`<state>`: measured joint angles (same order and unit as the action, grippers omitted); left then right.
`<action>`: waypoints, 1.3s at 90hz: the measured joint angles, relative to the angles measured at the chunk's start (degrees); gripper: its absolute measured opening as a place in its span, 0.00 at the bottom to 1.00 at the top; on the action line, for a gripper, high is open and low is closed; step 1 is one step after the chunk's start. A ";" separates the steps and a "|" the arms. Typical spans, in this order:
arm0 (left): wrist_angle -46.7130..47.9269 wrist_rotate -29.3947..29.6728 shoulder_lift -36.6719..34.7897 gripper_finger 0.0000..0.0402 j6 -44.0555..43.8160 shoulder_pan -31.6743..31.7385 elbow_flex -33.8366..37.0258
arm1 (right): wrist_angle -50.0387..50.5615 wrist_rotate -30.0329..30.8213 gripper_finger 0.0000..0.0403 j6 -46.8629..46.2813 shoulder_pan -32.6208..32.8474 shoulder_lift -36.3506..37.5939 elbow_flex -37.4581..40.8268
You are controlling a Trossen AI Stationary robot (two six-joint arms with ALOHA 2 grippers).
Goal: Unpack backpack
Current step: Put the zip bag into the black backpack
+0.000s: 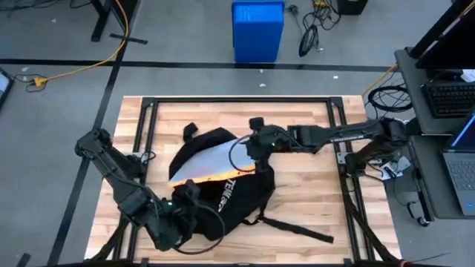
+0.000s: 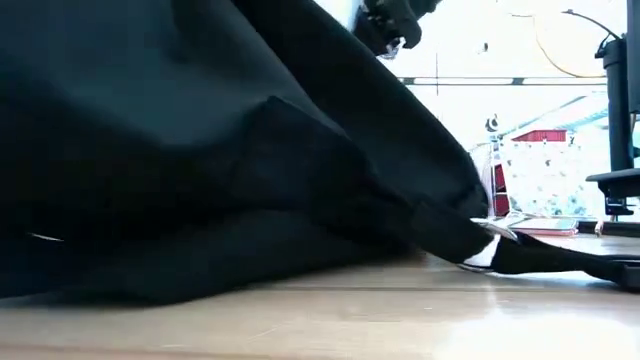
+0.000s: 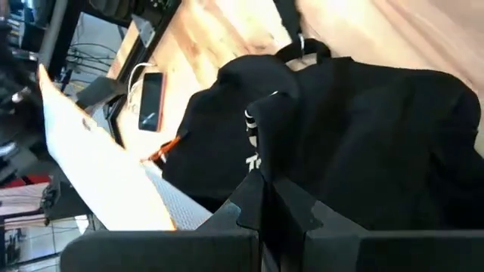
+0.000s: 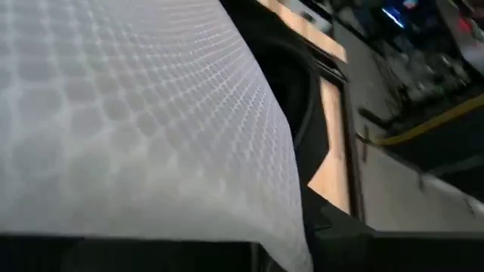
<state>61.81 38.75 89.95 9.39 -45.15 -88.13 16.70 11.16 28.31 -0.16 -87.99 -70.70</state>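
Note:
The black backpack lies on the wooden table, its white lettering facing up and its straps trailing toward the near right. A flat white sheet with a honeycomb texture and an orange edge sticks out of the backpack's far side, slanting up. My right gripper is shut on the sheet's right end. My left gripper is shut on the backpack's near left part. In the low view the backpack fills most of the picture. My left gripper pinches a raised fold of the backpack's black fabric between its two fingers, coming from the table's near left side. The rest of the backpack lies on the table. My right gripper holds the white sheet by its right end, coming level from the table's right. The fingers are partly hidden under the sheet in the wrist view. The sheet's lower part stays inside the backpack.
A black metal frame runs around the tabletop. A phone with a white cable lies on the table near its right side. A blue bin stands on the floor beyond the far edge. A desk with a laptop stands at the right.

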 joint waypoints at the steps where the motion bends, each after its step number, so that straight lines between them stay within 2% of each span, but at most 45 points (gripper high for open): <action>1: 0.02 -0.02 0.00 0.00 0.00 0.00 0.05 | -0.15 -0.94 0.01 0.42 -0.28 -0.07 0.00; 7: 0.20 -0.10 0.00 0.00 0.04 0.02 0.27 | -1.11 -5.92 0.01 2.72 -1.69 -0.83 0.02; 20: 0.40 0.15 0.00 0.00 -0.53 0.15 0.27 | -1.96 -6.56 0.01 3.21 -2.58 -1.94 0.02; 45: -3.11 1.74 0.00 0.02 -19.84 0.20 0.27 | 5.81 -6.89 0.01 -3.33 -1.42 -1.96 0.02; 53: -3.93 1.63 0.00 0.10 -24.81 0.09 0.27 | 5.36 -6.77 0.01 -3.73 -1.10 -1.96 0.02; 65: -4.03 1.68 0.00 0.27 -32.55 -1.17 0.27 | 3.14 -6.54 0.01 -5.34 -0.16 -1.96 0.04; 74: -4.32 2.04 0.00 0.40 -34.04 -3.14 0.27 | 3.80 -6.56 0.01 -8.43 1.03 -1.96 0.04; 80: -6.98 4.66 0.00 0.46 -34.01 -3.93 0.27 | 4.24 -6.54 0.01 -10.47 1.91 -1.96 0.04; 89: -16.18 10.27 0.00 0.52 -32.95 -2.91 0.27 | 4.53 -6.54 0.01 -11.60 2.87 -1.96 0.04; 97: -21.22 9.60 1.42 0.54 -34.08 0.51 0.27 | 4.47 -6.55 0.01 -11.47 2.96 -1.96 0.04; 110: -20.99 2.29 7.32 0.49 -35.01 4.58 0.51 | 4.59 -6.36 0.01 -10.51 1.61 -1.33 0.07; 117: -20.82 1.71 10.24 0.45 -36.88 5.95 0.51 | 5.67 -6.46 0.01 -9.47 0.70 -0.86 0.07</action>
<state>40.99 40.46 100.19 -27.49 -39.20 -87.61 22.37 4.70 18.84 0.54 -88.85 -70.63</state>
